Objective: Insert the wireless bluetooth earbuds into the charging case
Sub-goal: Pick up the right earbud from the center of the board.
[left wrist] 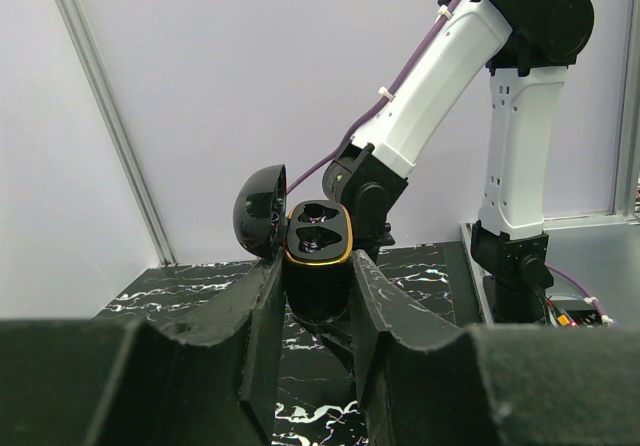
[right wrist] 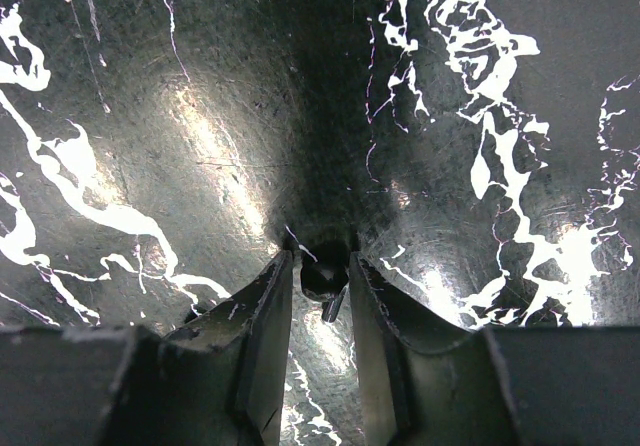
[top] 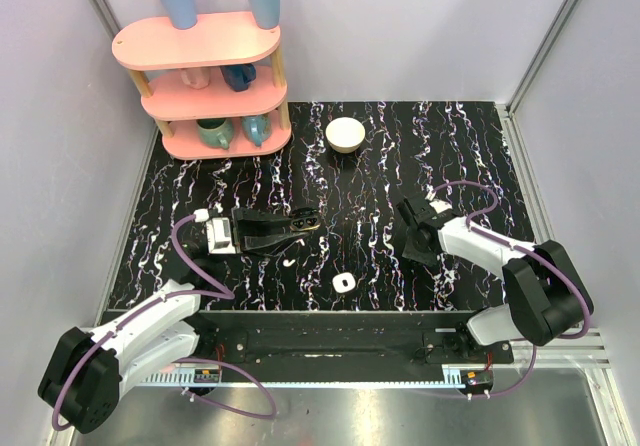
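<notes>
Two grippers are at work on my screens. The left gripper (left wrist: 318, 266) is clamped on the charging case (left wrist: 318, 234), a black, gold-rimmed shell. Its lid (left wrist: 260, 211) is hinged open toward 9 o'clock in the left wrist view. From above, the case sits at about 8 o'clock from the centre of the table (top: 480, 166). At 3 o'clock the right gripper (right wrist: 320, 266) is down on the marble, its fingers narrowly flanking a small dark earbud (right wrist: 322, 276); I cannot tell whether they pinch it. A white curved piece (top: 288, 262) and a white rounded-square piece (top: 343, 282) lie toward 6 o'clock.
</notes>
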Action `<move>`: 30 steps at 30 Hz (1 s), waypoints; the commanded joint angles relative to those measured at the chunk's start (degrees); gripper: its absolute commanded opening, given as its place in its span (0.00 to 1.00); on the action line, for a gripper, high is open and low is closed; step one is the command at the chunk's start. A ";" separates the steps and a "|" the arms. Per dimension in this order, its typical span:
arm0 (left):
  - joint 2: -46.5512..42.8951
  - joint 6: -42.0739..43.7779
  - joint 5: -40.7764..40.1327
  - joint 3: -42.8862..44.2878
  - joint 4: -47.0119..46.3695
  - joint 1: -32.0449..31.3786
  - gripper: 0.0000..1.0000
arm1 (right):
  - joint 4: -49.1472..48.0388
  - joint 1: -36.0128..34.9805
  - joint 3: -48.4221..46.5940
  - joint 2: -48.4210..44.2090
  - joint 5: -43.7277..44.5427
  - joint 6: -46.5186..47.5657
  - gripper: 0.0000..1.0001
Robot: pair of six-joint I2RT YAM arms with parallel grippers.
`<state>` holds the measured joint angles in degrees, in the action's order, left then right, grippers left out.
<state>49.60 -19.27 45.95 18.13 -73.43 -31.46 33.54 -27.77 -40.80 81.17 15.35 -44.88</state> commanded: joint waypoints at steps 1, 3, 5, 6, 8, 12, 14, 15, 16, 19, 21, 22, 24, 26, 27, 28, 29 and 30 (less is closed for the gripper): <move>-0.12 0.81 1.51 0.59 -11.21 -0.18 0.00 | -0.84 -0.44 0.98 -0.48 -0.50 -1.08 0.36; -0.12 0.81 1.51 0.59 -11.21 -0.18 0.00 | -0.76 -0.53 1.07 -0.66 -0.68 -1.17 0.36; -0.03 0.81 1.51 0.59 -11.21 -0.18 0.00 | -0.84 -0.53 0.98 -0.75 -0.59 -1.08 0.36; -0.03 0.81 1.59 0.59 -11.21 -0.18 0.00 | -0.84 -0.53 1.07 -0.83 -0.68 -1.08 0.36; -0.03 0.72 1.51 0.59 -11.30 -0.18 0.00 | -0.76 -0.53 1.16 -0.83 -0.68 -1.17 0.36; 0.05 0.72 1.59 0.59 -11.30 -0.18 0.00 | -0.84 -0.53 1.16 -0.66 -1.03 -0.91 0.35; 0.05 0.72 1.51 0.59 -11.30 -0.18 0.00 | -1.02 -0.62 1.16 -0.75 -0.85 -0.91 0.34; 0.05 0.72 1.51 0.59 -11.21 -0.18 0.00 | -1.02 -0.53 1.16 -0.92 -0.94 -0.73 0.34; 0.05 0.72 1.51 0.59 -11.21 -0.18 0.00 | -0.93 -0.71 1.16 -0.83 -0.94 -0.73 0.33; 0.05 0.72 1.51 0.59 -11.21 -0.18 0.00 | -1.11 -0.79 0.98 -1.01 -0.94 -0.73 0.32; 0.05 0.63 1.59 0.59 -11.30 -0.18 0.00 | -1.11 -0.88 1.07 -0.92 -1.03 -0.56 0.32; 0.05 0.63 1.51 0.50 -11.30 -0.26 0.00 | -1.11 -0.97 0.98 -0.92 -1.12 -0.38 0.35; 0.14 0.55 1.51 0.68 -11.21 -0.18 0.00 | -1.11 -1.06 0.89 -1.01 -1.38 -0.03 0.42; 0.14 0.63 1.51 0.68 -11.30 -0.18 0.00 | -1.28 -1.06 0.98 -1.10 -1.38 0.15 0.42; 0.23 0.46 1.51 0.68 -11.39 -0.18 0.00 | -1.28 -1.06 0.98 -1.10 -1.38 0.15 0.42; 0.23 0.37 1.51 0.68 -11.39 -0.18 0.00 | -1.37 -1.23 0.98 -1.10 -1.55 0.32 0.42; 0.23 0.37 1.51 0.68 -11.39 -0.18 0.00 | -1.28 -1.23 0.89 -1.10 -1.64 0.32 0.42; 0.23 0.37 1.51 0.68 -11.30 -0.26 0.00 | -1.20 -1.32 0.98 -1.10 -1.64 0.41 0.41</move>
<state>49.63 -19.31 46.09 18.13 -73.43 -31.46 32.34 -28.27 -40.40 80.73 14.87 -44.62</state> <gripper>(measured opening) 0.321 0.421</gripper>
